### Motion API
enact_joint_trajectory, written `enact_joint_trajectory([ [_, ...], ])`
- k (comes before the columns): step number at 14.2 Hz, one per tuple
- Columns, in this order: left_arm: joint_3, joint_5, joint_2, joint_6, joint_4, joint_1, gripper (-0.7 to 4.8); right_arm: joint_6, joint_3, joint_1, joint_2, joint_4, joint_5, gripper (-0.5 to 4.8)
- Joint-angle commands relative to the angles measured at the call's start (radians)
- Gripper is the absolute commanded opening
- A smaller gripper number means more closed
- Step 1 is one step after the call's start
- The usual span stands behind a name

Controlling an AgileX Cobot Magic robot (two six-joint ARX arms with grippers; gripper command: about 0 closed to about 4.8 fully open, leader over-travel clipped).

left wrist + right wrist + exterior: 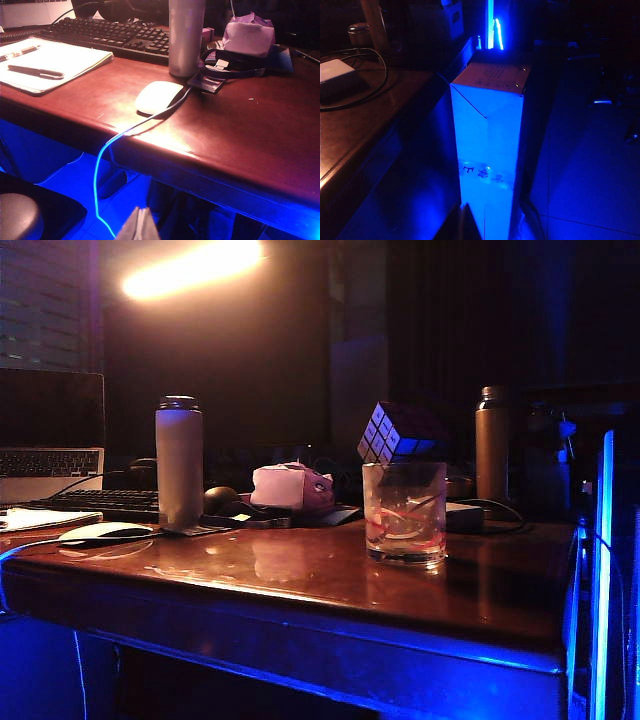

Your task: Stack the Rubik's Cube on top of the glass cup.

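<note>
Already the cube point(398, 432) sits tilted on the glass point(404, 512) rim, mid-table; it could slip off if bumped. Both grippers hang off the table's near edge: left point(139, 224) and right point(465, 220), pinched closed, empty.

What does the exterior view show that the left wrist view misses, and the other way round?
Only the exterior view shows the Rubik's Cube sitting tilted on the rim of the glass cup, plus the dark bottle behind. Only the left wrist view shows the left gripper held low in front of the table edge, and the pen on the notepad. Both show the pale bottle, white mouse, keyboard and pink bundle. Neither shows the right gripper.
</note>
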Motion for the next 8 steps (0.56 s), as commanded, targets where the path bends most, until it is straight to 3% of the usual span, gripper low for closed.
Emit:
enact_joint_trajectory([
  [1, -0.002, 0.000, -0.003, -0.003, 0.006, 0.001, 0.04, 0.003, -0.003, 0.002, -0.001, 0.007, -0.001, -0.01],
  [8, -0.002, 0.000, -0.003, -0.003, 0.006, 0.001, 0.04, 0.003, -0.003, 0.048, -0.001, 0.007, -0.002, -0.01],
])
